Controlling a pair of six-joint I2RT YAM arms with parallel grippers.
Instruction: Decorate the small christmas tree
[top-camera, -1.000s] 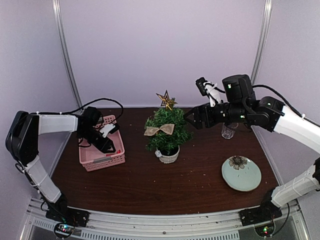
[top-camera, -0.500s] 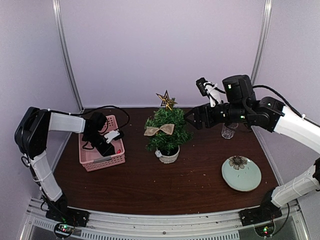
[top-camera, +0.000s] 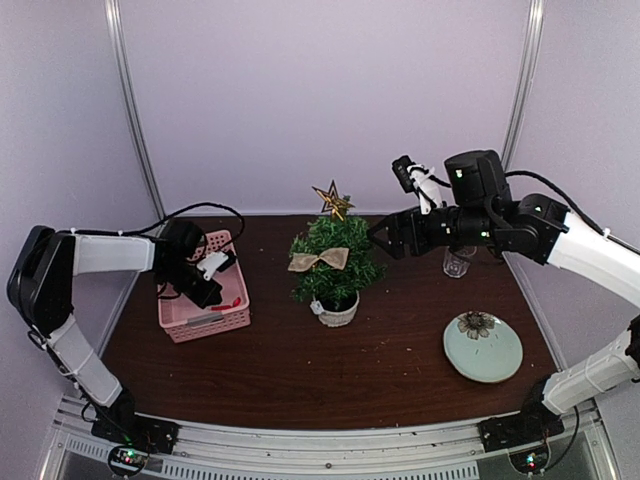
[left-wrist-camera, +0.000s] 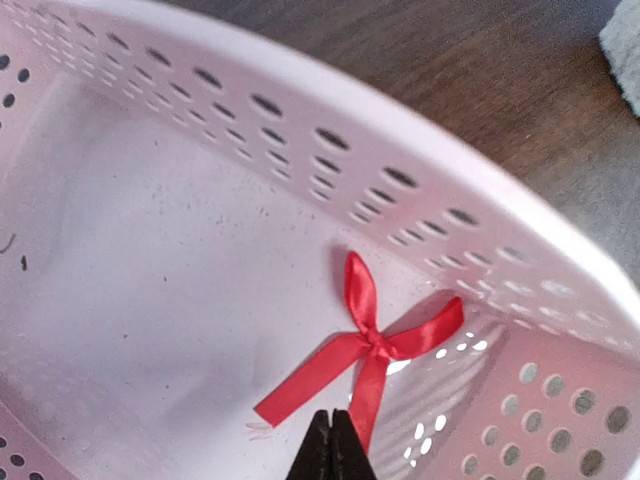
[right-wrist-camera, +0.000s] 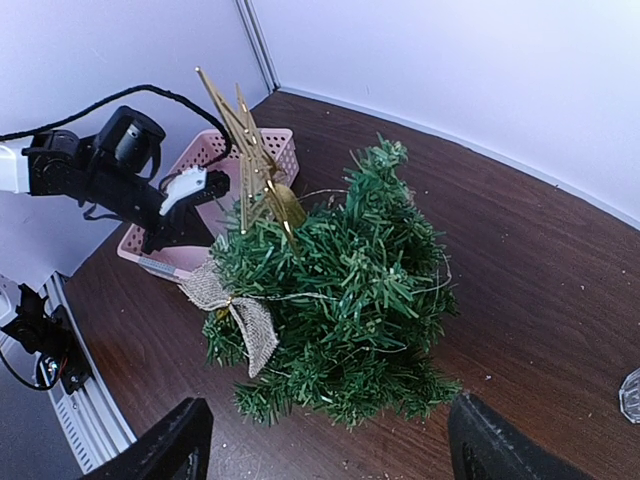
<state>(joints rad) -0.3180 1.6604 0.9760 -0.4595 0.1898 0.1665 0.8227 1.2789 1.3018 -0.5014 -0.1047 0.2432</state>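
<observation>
Just ahead of the R gripper (right-wrist-camera: 330, 425), centred on the gap btwn its two fingers, stands the tree (right-wrist-camera: 350, 290), upright, mid-table and toward the back. In the top view the gripper sits at the tree's right side, level w/ the upper foliage and close to the needles; can't tell if it touches them. The R fingers are spread wide, w/ nothing btwn them and nothing held.

The tree has a gold star (right-wrist-camera: 250, 150) at the tip and a burlap bow (right-wrist-camera: 235, 305) on its front-left side. A thin wire (right-wrist-camera: 400, 300) is looped through the branches. It stands in a white pot (top-camera: 338, 313).

Well left of the tree, the L gripper (left-wrist-camera: 332, 445) is down inside a pink basket (left-wrist-camera: 450, 215). Its fingers are pressed together, no gap visible. The tips meet right at the tail ends of a red bow (left-wrist-camera: 375, 345) lying on the basket floor near a perforated wall; can't tell if any ribbon is caught btwn them.

The basket stands on the left side of the brown table (top-camera: 300, 370), apart from the pot. Right of the tree, a clear glass (top-camera: 457, 262) stands near the back, partly hidden by the R arm. A pale green plate (top-camera: 483, 346) w/ a flower ornament on it lies nearer the front, well apart from the tree.
</observation>
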